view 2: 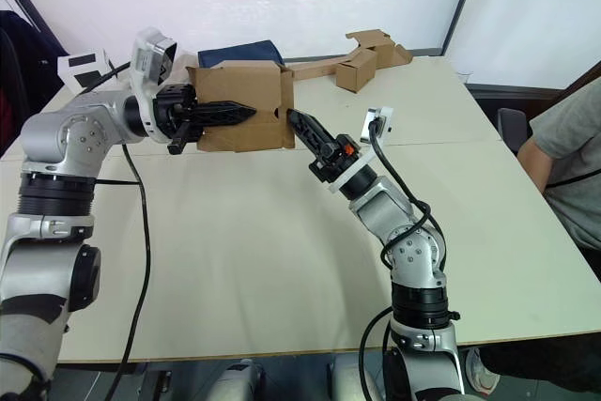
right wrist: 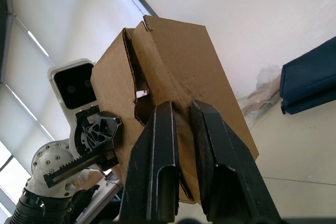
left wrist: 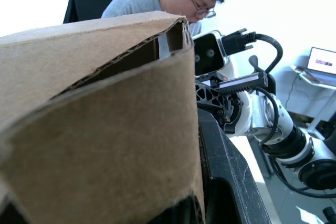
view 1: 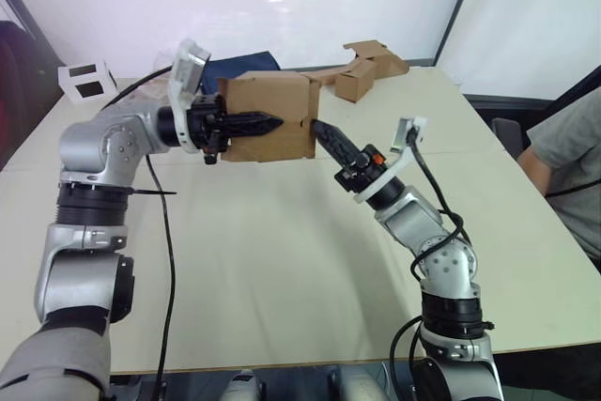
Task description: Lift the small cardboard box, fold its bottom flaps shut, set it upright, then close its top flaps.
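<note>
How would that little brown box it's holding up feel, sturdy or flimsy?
Probably light: the small cardboard box sits aloft, held by the left hand. Likely stiff in its corrugated walls, yet the hinged flaps look loose and would probably give where the right hand touches. It seems empty, so it may crush if squeezed.

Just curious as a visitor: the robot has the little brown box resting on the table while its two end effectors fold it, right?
Not quite. The small cardboard box is lifted clear of the table, not resting on it; the left eye view shows it held in the air. The rest holds: the left end effector lies across its front and the right end effector presses at its side.
</note>
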Tool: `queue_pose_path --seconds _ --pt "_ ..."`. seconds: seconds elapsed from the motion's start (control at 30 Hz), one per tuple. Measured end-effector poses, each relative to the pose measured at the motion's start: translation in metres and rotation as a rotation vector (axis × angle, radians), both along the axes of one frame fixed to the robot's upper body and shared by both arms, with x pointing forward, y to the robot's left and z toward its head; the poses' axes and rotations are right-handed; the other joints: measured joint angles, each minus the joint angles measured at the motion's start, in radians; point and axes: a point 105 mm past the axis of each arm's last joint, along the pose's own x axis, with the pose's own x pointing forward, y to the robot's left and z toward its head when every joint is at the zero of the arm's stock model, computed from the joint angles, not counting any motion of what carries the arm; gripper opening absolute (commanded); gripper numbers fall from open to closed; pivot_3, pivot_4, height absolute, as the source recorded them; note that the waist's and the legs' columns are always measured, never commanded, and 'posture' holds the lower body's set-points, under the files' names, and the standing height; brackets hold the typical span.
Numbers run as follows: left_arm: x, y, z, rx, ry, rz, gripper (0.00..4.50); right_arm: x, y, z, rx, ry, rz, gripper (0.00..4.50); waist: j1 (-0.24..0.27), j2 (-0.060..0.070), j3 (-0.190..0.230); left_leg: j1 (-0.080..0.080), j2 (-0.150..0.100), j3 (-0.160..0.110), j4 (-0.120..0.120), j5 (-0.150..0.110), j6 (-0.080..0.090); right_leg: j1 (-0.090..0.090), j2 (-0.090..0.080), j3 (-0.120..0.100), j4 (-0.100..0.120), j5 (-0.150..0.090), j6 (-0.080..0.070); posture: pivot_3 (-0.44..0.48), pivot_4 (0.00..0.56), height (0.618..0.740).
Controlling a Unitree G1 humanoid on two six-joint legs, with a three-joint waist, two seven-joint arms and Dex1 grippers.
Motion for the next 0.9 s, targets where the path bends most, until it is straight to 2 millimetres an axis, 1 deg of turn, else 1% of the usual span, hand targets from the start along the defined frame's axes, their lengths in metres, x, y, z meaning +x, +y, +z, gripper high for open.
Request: queue_pose_path --seconds 0.23,0.6,0.73,0.9 --pt "0.000 -0.001 -0.001 -0.003 -0.009 -0.009 0.00 -0.010 0.006 0.005 0.049 0.008 0.096 0.45 0.000 0.000 0.000 0.000 0.000 0.000 0.000 0.000 0.000 0.000 0.000 0.000 0.000 0.000 0.000 0.000 0.150 0.740" --pt "-0.001 -0.001 -0.003 -0.005 0.000 -0.013 0.00 -0.019 0.008 0.001 0.112 0.050 0.154 0.45 0.000 0.000 0.000 0.000 0.000 0.000 0.000 0.000 0.000 0.000 0.000 0.000 0.000 0.000 0.000 0.000 0.150 0.740" --pt "0.000 -0.001 -0.003 -0.006 0.002 -0.007 0.00 -0.021 0.001 0.003 0.143 0.055 0.167 0.45 0.000 0.000 0.000 0.000 0.000 0.000 0.000 0.000 0.000 0.000 0.000 0.000 0.000 0.000 0.000 0.000 0.150 0.740" --pt "0.001 -0.001 -0.003 -0.006 0.006 -0.003 0.00 -0.021 -0.013 0.006 0.156 0.046 0.145 0.45 0.001 0.000 0.000 0.000 0.000 0.000 0.000 -0.001 0.001 0.000 0.000 0.000 0.000 0.000 0.000 0.000 0.150 0.740"
